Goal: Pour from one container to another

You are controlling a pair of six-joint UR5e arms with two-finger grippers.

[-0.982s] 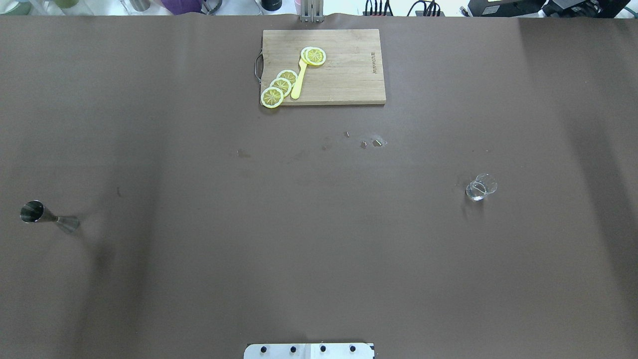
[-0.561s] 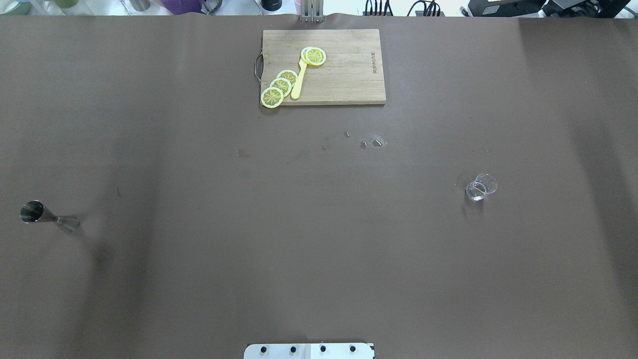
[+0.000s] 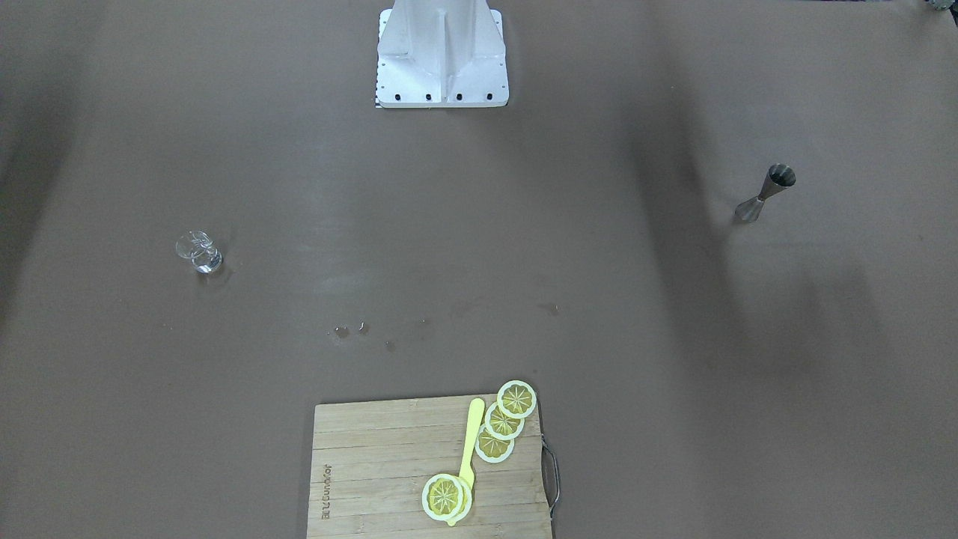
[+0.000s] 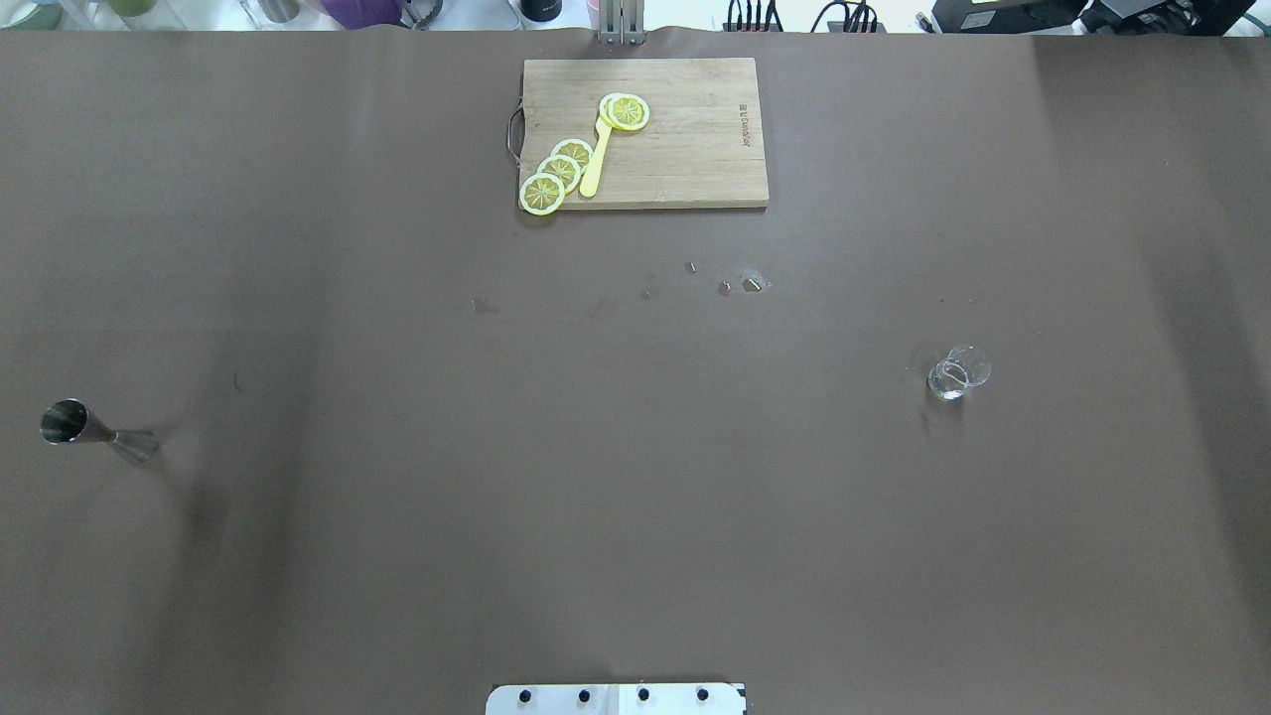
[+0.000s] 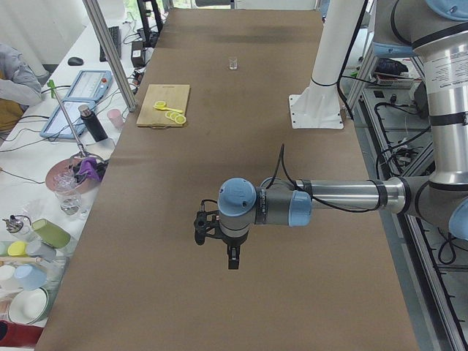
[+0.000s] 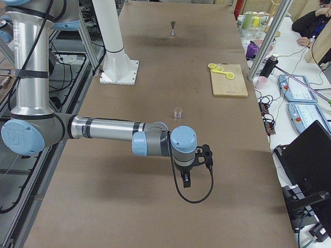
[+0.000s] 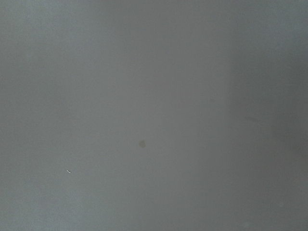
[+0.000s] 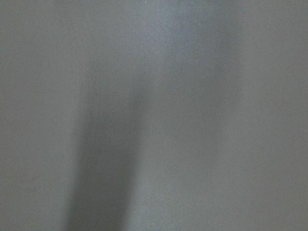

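Nothing moved, one jigger (image 4: 97, 434), one glass (image 4: 958, 373), one cutting board (image 4: 685, 149)

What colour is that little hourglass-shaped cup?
The jigger is silvery metal; front-facing view shows it best.

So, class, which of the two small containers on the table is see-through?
The little glass on the robot's right side; the measuring cup on its left is opaque, shiny metal.

Jigger (image 4: 87, 429) far left, glass (image 4: 958, 373) right, cutting board (image 4: 685, 149) beyond, between.
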